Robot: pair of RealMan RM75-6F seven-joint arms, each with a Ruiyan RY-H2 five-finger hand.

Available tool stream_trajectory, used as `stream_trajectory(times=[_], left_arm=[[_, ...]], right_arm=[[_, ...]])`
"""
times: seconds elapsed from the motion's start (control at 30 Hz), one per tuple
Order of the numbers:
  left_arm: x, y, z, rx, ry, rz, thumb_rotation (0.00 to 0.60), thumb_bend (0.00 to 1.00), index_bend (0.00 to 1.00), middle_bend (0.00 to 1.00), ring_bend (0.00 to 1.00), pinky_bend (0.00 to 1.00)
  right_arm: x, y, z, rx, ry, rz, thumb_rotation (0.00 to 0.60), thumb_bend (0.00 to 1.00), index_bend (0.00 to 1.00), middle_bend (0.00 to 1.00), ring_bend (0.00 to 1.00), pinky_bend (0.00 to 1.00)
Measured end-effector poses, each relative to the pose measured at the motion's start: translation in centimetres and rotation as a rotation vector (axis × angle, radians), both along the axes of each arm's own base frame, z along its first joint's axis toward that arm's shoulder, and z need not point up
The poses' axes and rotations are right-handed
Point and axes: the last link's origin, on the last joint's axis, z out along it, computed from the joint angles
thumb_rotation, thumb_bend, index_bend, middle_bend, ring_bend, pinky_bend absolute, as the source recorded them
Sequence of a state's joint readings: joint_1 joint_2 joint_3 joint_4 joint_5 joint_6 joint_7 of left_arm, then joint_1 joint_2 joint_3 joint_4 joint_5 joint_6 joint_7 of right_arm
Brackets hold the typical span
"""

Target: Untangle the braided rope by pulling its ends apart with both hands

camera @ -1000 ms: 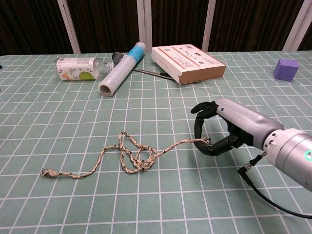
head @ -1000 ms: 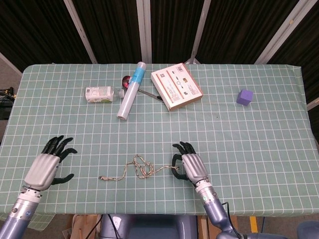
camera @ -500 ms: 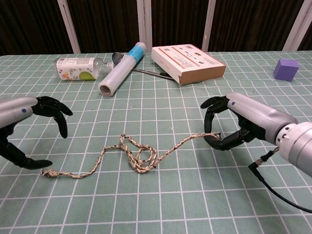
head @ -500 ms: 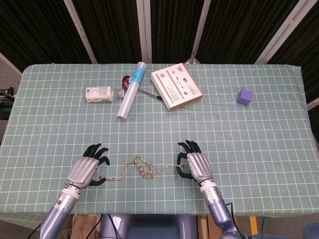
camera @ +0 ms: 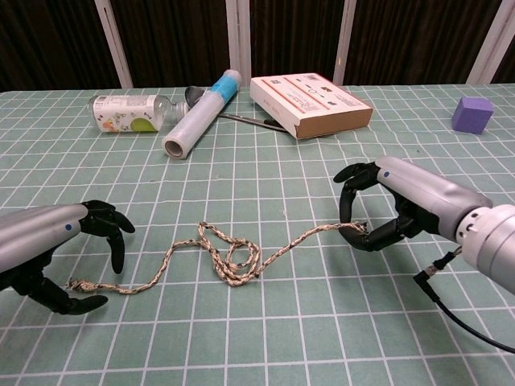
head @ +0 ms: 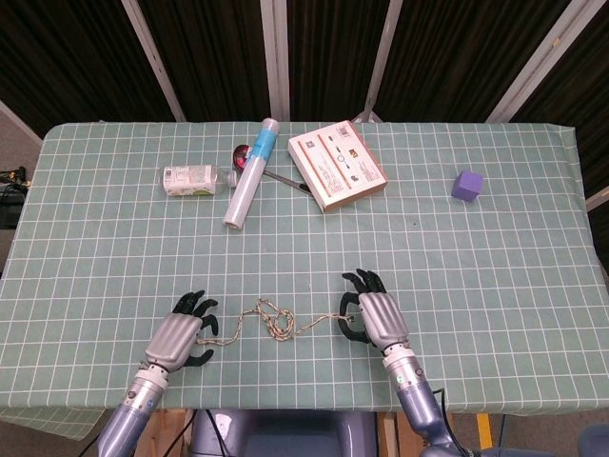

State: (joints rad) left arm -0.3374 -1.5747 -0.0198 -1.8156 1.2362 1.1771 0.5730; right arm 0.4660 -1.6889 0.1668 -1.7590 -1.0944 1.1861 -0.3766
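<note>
Since half a second ago the left hand [camera: 60, 257] has slid in beside the braided tan rope [camera: 229, 261], fingers spread around its left end, not closed. The right hand [camera: 394, 209] pinches the other end; the knot lies mid-worktop [camera: 265, 338], ready for pulling apart.

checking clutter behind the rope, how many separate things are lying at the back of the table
5, maybe more hidden: a small bottle at back left, a plastic roll beside it, a round-headed tool partly hidden behind the roll, a flat box near centre, and a purple cube at right.
</note>
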Motion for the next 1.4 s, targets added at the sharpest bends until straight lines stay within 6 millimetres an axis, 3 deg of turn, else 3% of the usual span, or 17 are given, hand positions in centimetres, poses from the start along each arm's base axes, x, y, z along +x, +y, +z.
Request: stream_trajectory(times=[0.33,1.4], left_arm=[[0.2,-0.1,-0.8,-0.004,-0.01,0.015,0.6,0.44,0.51,0.16,0.0,0.0],[0.2,-0.1,-2.1,-0.013,0.015,0.035,0.6,0.53,0.6,0.18,0.0,0.0]], right_arm=[[-0.1,-0.1,0.0,-0.001,0.003,-0.002,0.6,0.46,0.65,0.18,0.0,0.0],[-0.4,-0.2,0.2,-0.008,0.007,-0.009,0.6,0.46,0.65,0.18,0.0,0.0]])
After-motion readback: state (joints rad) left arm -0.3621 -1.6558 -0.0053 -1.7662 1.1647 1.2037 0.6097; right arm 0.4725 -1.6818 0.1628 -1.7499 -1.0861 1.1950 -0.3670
